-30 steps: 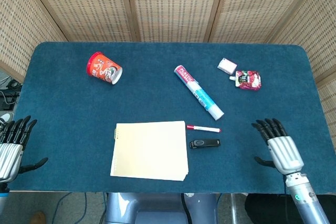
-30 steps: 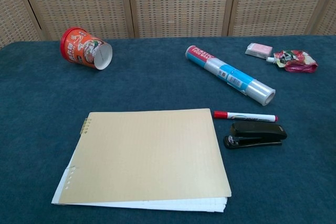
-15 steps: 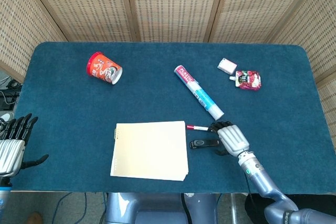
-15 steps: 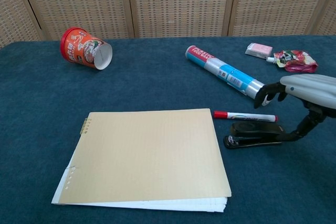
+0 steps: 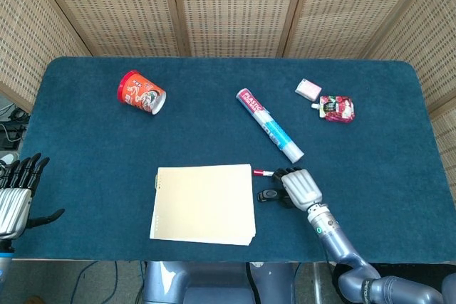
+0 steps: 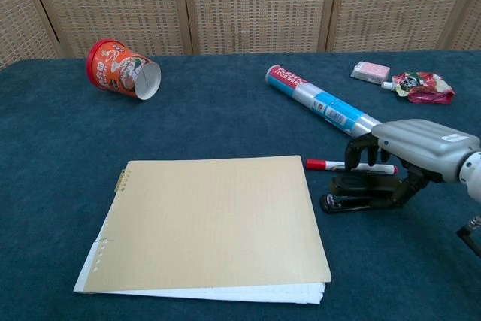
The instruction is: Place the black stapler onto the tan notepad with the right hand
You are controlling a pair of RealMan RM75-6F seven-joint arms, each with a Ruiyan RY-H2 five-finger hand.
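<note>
The right hand [image 6: 409,152] arches over the black stapler [image 6: 361,192], grip seemingly not closed, and could knock the red marker [image 6: 331,165] aside before the tan notepad [image 6: 210,219]

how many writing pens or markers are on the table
1. A single red-capped marker lies just right of the tan notepad, right behind the black stapler. The right robot hand covers part of its barrel. None other shows.

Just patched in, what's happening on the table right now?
The right hand is arched over the black stapler, fingers curled around it, but a firm grip isn't clear yet. The stapler lies on the blue table, just right of the tan notepad, beside a red-capped marker. The left hand waits open at the table's edge.
</note>
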